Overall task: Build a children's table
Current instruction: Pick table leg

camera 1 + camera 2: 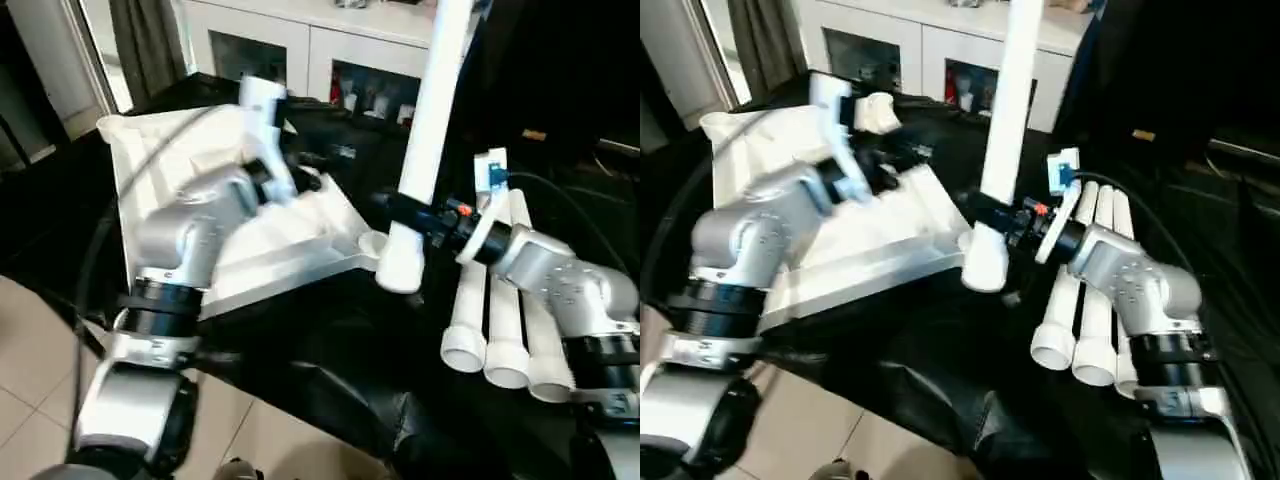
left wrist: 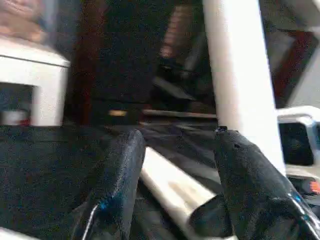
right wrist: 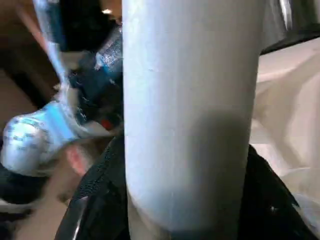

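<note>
The leg stands nearly upright in the right gripper, whose black fingers are clamped round it near its wide lower end. That end hangs just beside the table top's near corner socket, a little above and to the gripper's side of it. To seat it well, I'd say bring the end squarely over the socket, keep the tube plumb, then press straight down. The left gripper hovers over the top with its fingers parted, holding nothing. Three spare legs lie just to the right of the right gripper, under its arm. The leg's upper end is cut off, and the socket's inside is hard to make out.
</note>
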`<state>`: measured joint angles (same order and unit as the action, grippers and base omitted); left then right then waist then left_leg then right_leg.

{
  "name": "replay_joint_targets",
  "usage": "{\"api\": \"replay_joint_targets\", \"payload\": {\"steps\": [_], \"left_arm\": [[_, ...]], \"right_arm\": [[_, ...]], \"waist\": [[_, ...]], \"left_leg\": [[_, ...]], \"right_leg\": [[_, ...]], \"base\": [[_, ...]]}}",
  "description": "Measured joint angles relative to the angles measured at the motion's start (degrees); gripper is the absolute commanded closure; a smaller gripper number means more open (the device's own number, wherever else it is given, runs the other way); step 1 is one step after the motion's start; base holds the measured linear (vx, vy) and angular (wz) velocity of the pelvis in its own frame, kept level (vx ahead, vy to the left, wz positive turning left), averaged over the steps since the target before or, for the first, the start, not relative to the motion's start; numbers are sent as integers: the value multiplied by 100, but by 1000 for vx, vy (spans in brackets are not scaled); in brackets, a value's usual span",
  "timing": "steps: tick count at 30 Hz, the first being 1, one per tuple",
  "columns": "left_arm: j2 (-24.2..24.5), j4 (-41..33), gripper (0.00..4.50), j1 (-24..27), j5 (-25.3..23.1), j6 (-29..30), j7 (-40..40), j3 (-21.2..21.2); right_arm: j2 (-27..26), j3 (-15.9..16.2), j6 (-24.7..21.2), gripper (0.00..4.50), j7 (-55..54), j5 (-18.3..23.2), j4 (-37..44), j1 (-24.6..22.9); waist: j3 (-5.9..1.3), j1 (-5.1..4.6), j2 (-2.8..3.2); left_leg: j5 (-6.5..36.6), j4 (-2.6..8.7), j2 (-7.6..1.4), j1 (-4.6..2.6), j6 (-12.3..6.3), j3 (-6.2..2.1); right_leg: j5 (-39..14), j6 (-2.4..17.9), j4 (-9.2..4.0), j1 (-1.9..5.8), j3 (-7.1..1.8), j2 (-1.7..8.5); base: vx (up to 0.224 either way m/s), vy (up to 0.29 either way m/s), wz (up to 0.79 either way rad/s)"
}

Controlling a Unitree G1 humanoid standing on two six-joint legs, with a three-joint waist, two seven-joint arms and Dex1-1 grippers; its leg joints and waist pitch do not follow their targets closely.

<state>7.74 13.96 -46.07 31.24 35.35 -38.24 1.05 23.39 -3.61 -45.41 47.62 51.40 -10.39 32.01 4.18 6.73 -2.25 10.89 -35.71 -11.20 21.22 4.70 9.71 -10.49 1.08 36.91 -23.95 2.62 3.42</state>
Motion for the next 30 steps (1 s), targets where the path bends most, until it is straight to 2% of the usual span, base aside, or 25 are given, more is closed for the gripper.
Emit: {"api": "replay_joint_targets", "payload": {"steps": [1, 3, 7, 8, 11, 13, 19, 20, 25, 27, 28, 30], "left_arm": [[-105, -52, 177, -5, 178, 148, -14, 33], [-180, -92, 143, -53, 343, 311, -6, 111], [-303, -289, 131, -102, 762, 742, -24, 260], [-345, -330, 105, -101, 846, 829, -27, 267], [-443, -453, 98, -101, 1084, 1025, -21, 317], [-478, -480, 66, -99, 1211, 1127, 20, 398], [-508, -563, 23, -65, 1343, 1267, 145, 490], [-542, -594, 8, -54, 1291, 1267, 235, 471], [-902, -514, 0, -15, 822, 1222, 1203, 370], [-1043, -446, 0, -15, 737, 1189, 1504, 385], [-1083, -406, 30, -15, 652, 1117, 1685, 389], [-1138, -371, 37, -23, 487, 997, 1999, 418]], "right_arm": [[22, -50, -230, 265, -8, 163, 141, -60], [41, -122, -438, 265, -20, 300, 234, -67], [128, -217, -795, 265, -28, 450, 419, -81], [133, -216, -825, 265, -44, 451, 461, -93], [133, -215, -856, 265, -148, 448, 561, -101], [131, -216, -855, 265, -264, 439, 610, -100], [115, -188, -830, 265, -460, 191, 807, -99], [111, -135, -780, 265, -527, 96, 842, -96], [-60, 502, -495, 265, -1277, -851, 1053, -4], [-225, 685, -448, 265, -1535, -1111, 1081, -1], [-285, 794, -416, 265, -1707, -1271, 1139, -1], [-371, 935, -376, 265, -1970, -1513, 1229, 4]], "waist": [[2, 9, -4], [3, -4, -5], [4, -18, -7], [4, -15, -7], [5, -17, -8], [5, -18, -8], [5, -15, -9], [5, -18, -9], [8, -31, -13], [15, -29, -25], [16, -35, -25], [17, -38, -28]], "left_leg": [[0, 0, 0, 0, 0, -1], [0, 0, 0, 3, 0, -2], [-1, 8, 0, 13, 1, -3], [-1, 8, 0, 11, 1, -4], [0, 9, 0, 16, 0, -3], [0, 14, 1, 16, 0, -3], [1, 27, 0, 21, -1, -4], [1, 29, 0, 22, -1, -4], [1, 35, 1, 29, -1, -5], [1, 35, 1, 33, 0, -5], [1, 37, 1, 36, 0, -6], [1, 42, 1, 37, 0, -8]], "right_leg": [[-2, -3, 1, 1, 0, 0], [-2, -4, -1, -2, 0, 0], [-22, -37, -11, -2, 3, -1], [-22, -37, -13, -4, 5, -1], [-12, -20, -23, -3, 4, -1], [-8, -14, -30, -3, 5, -1], [-6, -18, -53, -1, 10, -1], [-4, -20, -58, 0, 10, -1], [7, -35, -78, 1, 8, -1], [7, -37, -79, -3, 9, -1], [7, -38, -80, -5, 9, -1], [8, -39, -85, -5, 10, -1]], "base": [[0, 0, 0], [0, 0, 0], [0, 0, 0], [0, 0, 0], [0, 0, 0], [0, 0, 0], [0, 0, 0], [0, 0, 0], [0, 0, 0], [0, 0, 0], [0, 0, 0], [0, 0, 0]]}}
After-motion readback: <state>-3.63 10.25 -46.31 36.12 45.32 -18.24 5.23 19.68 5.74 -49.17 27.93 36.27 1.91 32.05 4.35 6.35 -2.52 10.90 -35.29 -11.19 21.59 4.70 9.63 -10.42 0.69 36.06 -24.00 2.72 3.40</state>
